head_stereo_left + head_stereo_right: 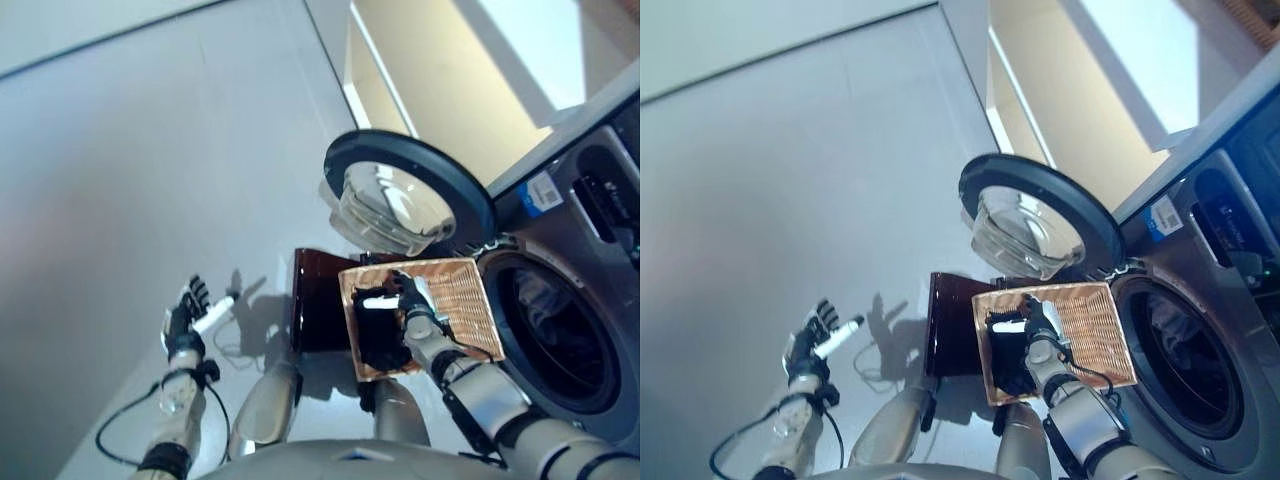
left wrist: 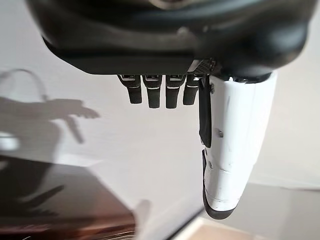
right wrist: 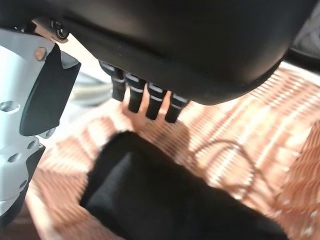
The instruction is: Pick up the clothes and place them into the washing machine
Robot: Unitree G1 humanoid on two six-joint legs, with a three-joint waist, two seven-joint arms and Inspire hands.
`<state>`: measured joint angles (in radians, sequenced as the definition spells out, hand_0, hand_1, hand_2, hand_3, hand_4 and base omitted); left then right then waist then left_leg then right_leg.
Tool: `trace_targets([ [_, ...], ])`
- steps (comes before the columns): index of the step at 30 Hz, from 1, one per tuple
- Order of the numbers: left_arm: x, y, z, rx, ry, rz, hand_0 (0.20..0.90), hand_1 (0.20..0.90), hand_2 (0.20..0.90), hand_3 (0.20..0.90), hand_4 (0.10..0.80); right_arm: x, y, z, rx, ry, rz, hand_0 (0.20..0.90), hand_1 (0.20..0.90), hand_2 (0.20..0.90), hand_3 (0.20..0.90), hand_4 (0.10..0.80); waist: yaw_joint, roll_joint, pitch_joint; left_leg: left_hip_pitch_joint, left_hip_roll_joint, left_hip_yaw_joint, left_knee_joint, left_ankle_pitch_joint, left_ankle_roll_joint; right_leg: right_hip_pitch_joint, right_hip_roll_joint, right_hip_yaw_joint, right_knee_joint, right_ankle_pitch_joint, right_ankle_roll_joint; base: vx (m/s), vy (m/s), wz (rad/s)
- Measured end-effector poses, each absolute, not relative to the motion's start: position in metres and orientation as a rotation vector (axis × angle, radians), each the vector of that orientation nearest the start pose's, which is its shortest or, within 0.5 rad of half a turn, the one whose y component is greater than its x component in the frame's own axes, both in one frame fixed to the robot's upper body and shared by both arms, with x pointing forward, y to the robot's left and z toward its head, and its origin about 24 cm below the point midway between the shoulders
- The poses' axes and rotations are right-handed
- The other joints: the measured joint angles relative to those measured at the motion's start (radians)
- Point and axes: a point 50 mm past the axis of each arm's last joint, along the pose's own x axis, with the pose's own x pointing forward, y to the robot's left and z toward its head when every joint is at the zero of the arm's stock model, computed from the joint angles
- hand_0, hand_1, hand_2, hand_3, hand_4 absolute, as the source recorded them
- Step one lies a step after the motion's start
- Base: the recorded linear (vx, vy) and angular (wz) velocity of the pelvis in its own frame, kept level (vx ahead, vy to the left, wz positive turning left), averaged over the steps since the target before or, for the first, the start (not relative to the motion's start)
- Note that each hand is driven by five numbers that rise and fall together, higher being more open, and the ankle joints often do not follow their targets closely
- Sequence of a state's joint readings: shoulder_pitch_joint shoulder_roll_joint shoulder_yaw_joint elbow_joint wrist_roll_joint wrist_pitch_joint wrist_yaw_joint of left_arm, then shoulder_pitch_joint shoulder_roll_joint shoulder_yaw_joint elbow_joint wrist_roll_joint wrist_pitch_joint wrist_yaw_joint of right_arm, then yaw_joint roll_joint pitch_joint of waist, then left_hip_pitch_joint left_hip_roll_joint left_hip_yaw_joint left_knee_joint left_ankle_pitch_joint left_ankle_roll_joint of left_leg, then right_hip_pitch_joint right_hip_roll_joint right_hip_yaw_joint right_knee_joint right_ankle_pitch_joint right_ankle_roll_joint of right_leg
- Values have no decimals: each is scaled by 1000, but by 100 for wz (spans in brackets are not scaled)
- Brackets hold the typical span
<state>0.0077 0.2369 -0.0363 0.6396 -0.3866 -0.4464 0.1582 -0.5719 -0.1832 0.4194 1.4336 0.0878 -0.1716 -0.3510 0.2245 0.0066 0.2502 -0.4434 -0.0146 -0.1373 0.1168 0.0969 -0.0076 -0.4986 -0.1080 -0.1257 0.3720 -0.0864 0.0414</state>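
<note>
— Clothes (image 1: 378, 335): where do they lie, then?

— In the wicker basket (image 1: 462, 290), a dark bundle heaped at the end of it farther from the washing machine (image 1: 580, 330). The basket sits on a dark brown stand (image 1: 318, 300) on the floor, just before the machine's open mouth.

— And which hand is nearer?

— The right hand (image 1: 405, 300), by a long way. It hangs right over the basket, and in its wrist view the black cloth (image 3: 150, 200) lies just below and ahead of the fingers (image 3: 150, 102), which are straight and hold nothing. I cannot tell if they touch it yet.

— Which way does the bundle run?

— Its long axis seems to follow the basket's short side, across the line of the arm. So I'd judge the hand must drop a little and close across the heap.

— How does the cloth look?

— Black, soft, crumpled, no clear edges; likely to sag and trail when lifted.

— The other hand?

— The left hand (image 1: 188, 318) is out over bare floor, well apart, fingers loose and empty.

— And the machine?

— Round door (image 1: 405, 195) swung wide, drum (image 1: 560, 335) dark, something already showing inside.
</note>
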Motion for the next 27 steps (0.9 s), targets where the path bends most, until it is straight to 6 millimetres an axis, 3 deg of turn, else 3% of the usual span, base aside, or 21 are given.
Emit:
trace_targets([
  [4,237,235,-20,-95,47,357,900,900,900,900,800,289,-193,-66,-596,594,-141,900,900,900,900,800,8,-3,61,-56,-7,-8,99,-42,-8,-24,-1,-8,51,-20,-10,-35,1,6],
  [16,248,229,2,-126,-52,371,900,900,900,900,800,313,-189,-42,-607,515,-174,900,900,900,900,800,14,5,138,-211,-30,-39,283,-98,-13,-144,-25,-24,195,-62,-20,3,-7,8],
  [17,247,228,1,-130,-47,373,900,900,900,900,800,313,-189,-43,-609,517,-182,798,798,798,798,727,15,5,138,-210,-37,-45,284,-95,-17,-144,-30,-27,204,-64,-25,142,-46,15],
  [18,247,227,1,-133,-47,372,900,900,900,900,800,313,-189,-43,-611,518,-186,820,820,820,820,743,17,5,138,-210,-34,-50,284,-104,-11,-144,-33,-30,208,-74,-14,31,-24,19],
  [19,248,226,1,-137,-49,370,900,900,900,900,800,312,-190,-43,-612,523,-194,900,900,900,900,800,21,6,138,-212,-36,-56,284,-102,-12,-145,-35,-32,215,-81,-13,113,-43,22],
  [22,248,223,4,-138,-64,356,900,900,900,900,800,311,-194,-43,-618,529,-217,900,900,900,900,800,38,6,138,-226,-43,-60,283,-99,-16,-156,-36,-35,223,-90,-18,-5,-7,21],
  [23,248,222,9,-142,-86,354,900,900,900,900,800,313,-195,-41,-622,524,-226,807,807,807,807,733,46,6,138,-240,-44,-61,282,-99,-16,-173,-37,-35,226,-90,-18,-7,0,8],
  [24,246,223,9,-143,-88,360,900,900,900,900,800,315,-197,-38,-623,519,-239,595,595,595,595,582,54,9,139,-250,-47,-62,282,-91,-16,-184,-40,-34,232,-90,-18,-6,5,6],
  [25,246,223,9,-143,-87,367,900,900,900,900,800,315,-200,-38,-622,521,-259,491,491,491,491,508,59,9,139,-251,-53,-61,282,-89,-16,-188,-44,-32,239,-93,-20,-2,12,5],
  [27,247,223,10,-144,-96,368,900,900,900,900,800,314,-208,-36,-609,526,-304,370,370,370,370,422,65,10,139,-253,-55,-60,282,-88,-17,-189,-51,-32,244,-98,-20,9,19,8],
])
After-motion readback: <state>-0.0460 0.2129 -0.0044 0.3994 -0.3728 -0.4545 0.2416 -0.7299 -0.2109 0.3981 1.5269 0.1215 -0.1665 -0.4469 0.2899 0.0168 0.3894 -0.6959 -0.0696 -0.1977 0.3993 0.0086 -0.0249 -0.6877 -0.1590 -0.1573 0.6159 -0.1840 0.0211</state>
